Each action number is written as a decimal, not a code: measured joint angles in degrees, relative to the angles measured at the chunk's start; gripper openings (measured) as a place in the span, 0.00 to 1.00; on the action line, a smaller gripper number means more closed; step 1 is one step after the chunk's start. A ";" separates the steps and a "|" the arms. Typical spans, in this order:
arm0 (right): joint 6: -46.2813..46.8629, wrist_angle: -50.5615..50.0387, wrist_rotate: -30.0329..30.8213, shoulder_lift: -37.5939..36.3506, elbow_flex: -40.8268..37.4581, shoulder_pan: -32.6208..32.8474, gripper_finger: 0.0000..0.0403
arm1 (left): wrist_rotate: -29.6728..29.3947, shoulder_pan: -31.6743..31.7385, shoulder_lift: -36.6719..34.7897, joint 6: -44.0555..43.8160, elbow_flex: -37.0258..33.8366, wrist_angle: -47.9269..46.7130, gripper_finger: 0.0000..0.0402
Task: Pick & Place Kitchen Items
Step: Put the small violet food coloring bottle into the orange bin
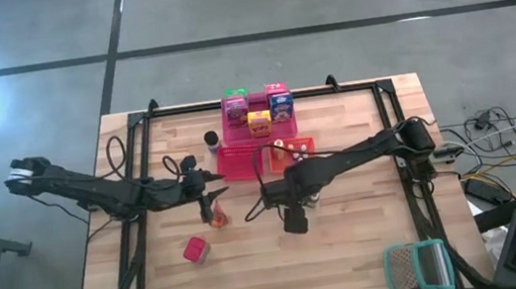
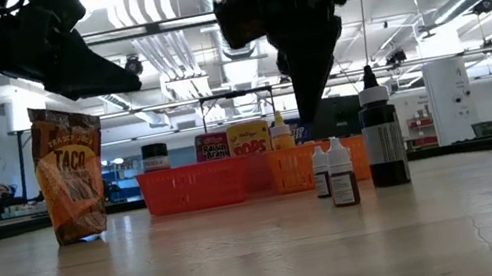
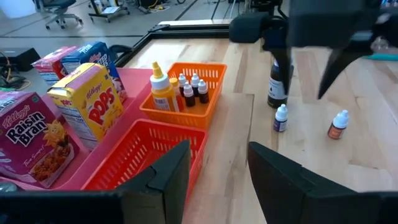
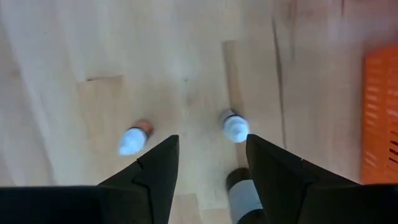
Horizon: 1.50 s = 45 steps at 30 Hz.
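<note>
Toward the front edge of the worktop (image 1: 353, 262), a red can (image 1: 194, 250) lies left of centre. Further in, the left hand (image 3: 217, 174) hangs released beside a taco bag (image 2: 70, 171), while the right hand (image 4: 210, 163) hovers released above two small dropper bottles (image 4: 235, 126) and a tall dark bottle (image 2: 383, 139) near the middle. Toward the far edge, little bottles fill the orange basket (image 3: 214, 78) beside the empty red basket (image 3: 146, 149), and cereal boxes (image 3: 86, 104) stand on the pink tray (image 3: 134, 106).

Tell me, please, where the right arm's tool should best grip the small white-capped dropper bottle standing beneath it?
Probably around the body just under the white cap, coming straight down. The dropper bottle stands upright on the wood with bare table at its sides, and the open right tool hangs above it; the tall dark bottle close by suggests keeping clear of that side.
</note>
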 joint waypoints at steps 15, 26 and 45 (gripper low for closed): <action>-1.63 -0.08 -0.07 1.74 -0.24 -1.88 0.46 | 0.02 0.00 0.02 -0.15 0.00 -0.18 0.42; -1.59 -1.09 -0.02 1.72 -1.96 -2.60 0.47 | 0.02 0.00 0.04 -0.17 0.00 -0.66 0.42; -1.37 6.60 0.02 1.72 -6.82 -2.73 0.42 | 0.02 0.00 0.04 -0.15 0.00 -0.72 0.42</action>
